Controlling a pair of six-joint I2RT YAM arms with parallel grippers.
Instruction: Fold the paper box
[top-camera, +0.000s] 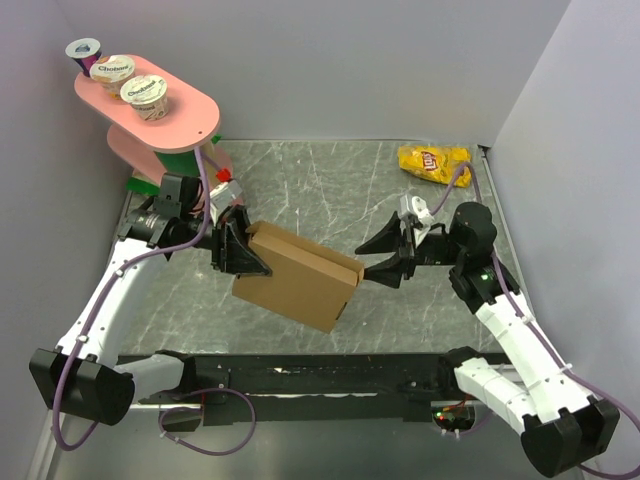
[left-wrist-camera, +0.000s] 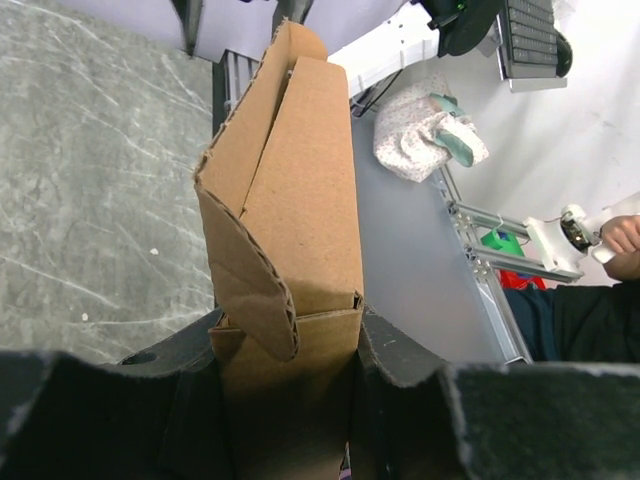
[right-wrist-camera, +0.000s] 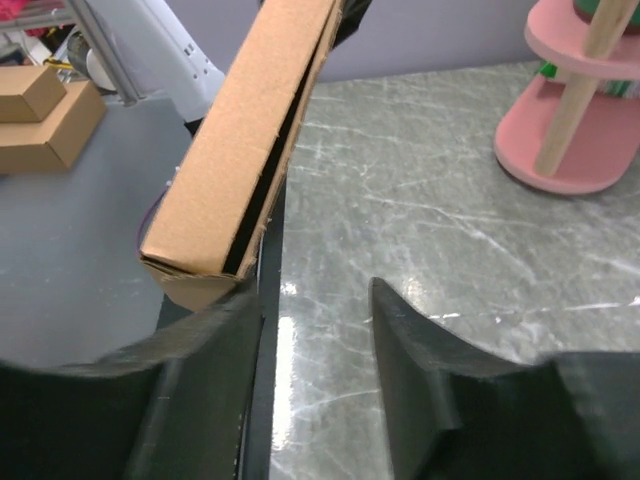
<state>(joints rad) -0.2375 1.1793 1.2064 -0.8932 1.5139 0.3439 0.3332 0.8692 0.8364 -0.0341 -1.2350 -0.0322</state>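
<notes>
Your left gripper (top-camera: 244, 250) is clenched on the left end of the paper box (top-camera: 305, 278). The box hangs tilted over the middle of the table (top-camera: 330, 190), apparently clear of the surface, so its whole weight rides on that one pinch. Your right gripper (top-camera: 388, 256) stands released with nothing between its jaws, right at the box's right end. In the right wrist view the box's near corner sits against or just beside one finger (right-wrist-camera: 205, 340) rather than in the gap. That is the first risk: push in from here and you will likely catch that corner off-centre, swinging the box around the left pinch or dragging it out. The second is the open seam (right-wrist-camera: 268, 165) along the long edge and the loose rounded flap (left-wrist-camera: 262, 290) beside the left pinch. A careless squeeze could crush the corrugated wall or trap that flap outside instead of tucking it in. Clamping harder on the left could also dent the end panel. If the box drops, it may land partly unfolded. The yellow chip bag (top-camera: 433, 162) and the pink stand (top-camera: 185, 115) lie well apart and are unlikely to interfere.
</notes>
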